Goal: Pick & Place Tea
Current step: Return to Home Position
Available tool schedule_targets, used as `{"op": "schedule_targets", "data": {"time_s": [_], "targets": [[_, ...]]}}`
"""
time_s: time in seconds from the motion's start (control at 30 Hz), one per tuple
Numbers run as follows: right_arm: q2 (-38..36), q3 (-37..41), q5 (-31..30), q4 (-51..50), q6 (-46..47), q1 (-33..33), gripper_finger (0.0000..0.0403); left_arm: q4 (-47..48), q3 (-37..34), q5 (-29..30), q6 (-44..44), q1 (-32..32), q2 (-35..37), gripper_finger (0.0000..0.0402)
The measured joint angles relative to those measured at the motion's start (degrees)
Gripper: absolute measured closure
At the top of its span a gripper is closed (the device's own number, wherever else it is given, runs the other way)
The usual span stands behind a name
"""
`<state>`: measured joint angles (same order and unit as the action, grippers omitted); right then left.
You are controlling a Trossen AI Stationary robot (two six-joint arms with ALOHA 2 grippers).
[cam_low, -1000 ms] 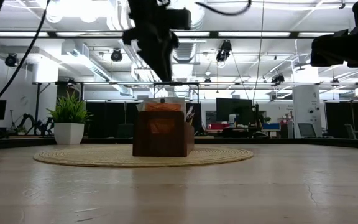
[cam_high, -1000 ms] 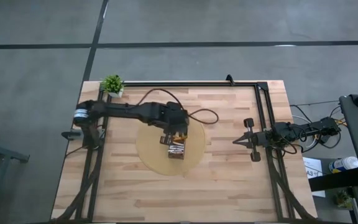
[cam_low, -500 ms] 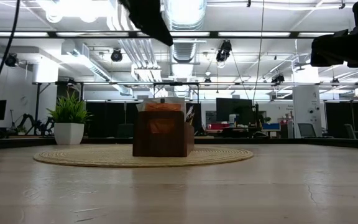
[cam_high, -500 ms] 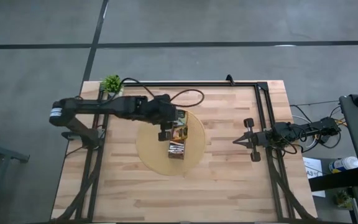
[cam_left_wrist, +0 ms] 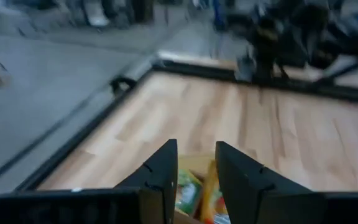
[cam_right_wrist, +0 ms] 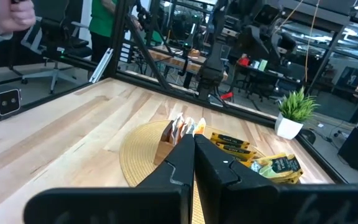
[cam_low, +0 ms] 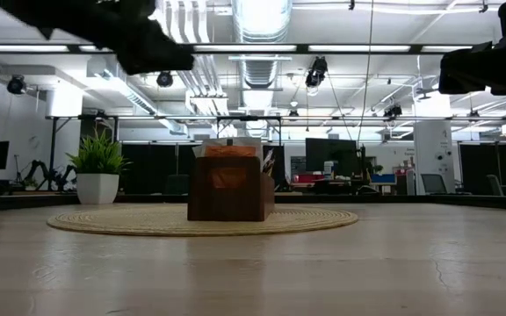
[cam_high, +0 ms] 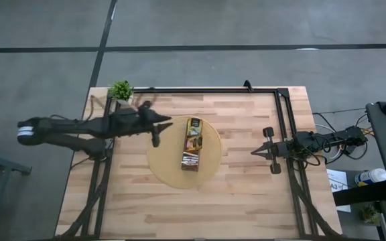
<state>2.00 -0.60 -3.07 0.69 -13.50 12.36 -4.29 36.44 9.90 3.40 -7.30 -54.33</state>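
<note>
**Parking the left arm, tea lying off to its right**

Seen from above: left gripper (cam_high: 158,127) up over the table (cam_high: 233,201), left of centre in the frame, just at the left rim of the round mat (cam_high: 165,169). Fingers a little apart, a narrow gap, nothing held. Same narrow gap in the left wrist view (cam_left_wrist: 196,163), with bright sachets showing through it.

Tea (cam_high: 192,137) packed in the long wooden box (cam_high: 190,165) at the middle of the mat, directly right of that gripper and near it but not touching. Long axis of the box running top to bottom in the overhead frame, crosswise to the arm's reach. At table height, orange sachets (cam_low: 229,151) standing proud of the box top, none loose on the wood.

Right gripper (cam_high: 254,152) parked at the right edge beside the black frame (cam_high: 283,120), fingers pressed together, well apart from the box, farther than the left.

Likely a plain retreat toward the left of the frame, away from the tea. Potted plant (cam_high: 120,90) close above the arm's line in the upper left corner: probably the only thing to mind. Nothing between gripper and table edge otherwise.
</note>
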Motion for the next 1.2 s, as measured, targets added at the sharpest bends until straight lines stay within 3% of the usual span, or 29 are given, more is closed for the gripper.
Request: {"op": "schedule_targets", "data": {"time_s": [0.37, 0.6, 0.93, 1.1, 1.2], "targets": [[0.0, 0.0, 0.0, 0.0, 0.0, 0.0, 0.0394, -4.6, -17.7, 2.2, 7.9, -3.2, 25.3, 0.0298], [0.0, 0.0, 0.0, 0.0, 0.0, 0.0, 0.0394, -8.3, -25.9, 9.8, 10.1, -2.8, 38.0, 0.0298], [0.0, 0.0, 0.0, 0.0, 0.0, 0.0, 0.0394, -10.9, -33.0, 10.3, 8.7, 0.0, 49.0, 0.0298], [0.0, 0.0, 0.0, 0.0, 0.0, 0.0, 0.0394, -11.3, -35.0, 20.0, 7.3, 2.5, 53.0, 0.0298], [0.0, 0.0, 0.0, 0.0, 0.0, 0.0, 0.0394, -12.2, -35.6, 22.1, 2.4, 3.8, 54.3, 0.0298]]}}
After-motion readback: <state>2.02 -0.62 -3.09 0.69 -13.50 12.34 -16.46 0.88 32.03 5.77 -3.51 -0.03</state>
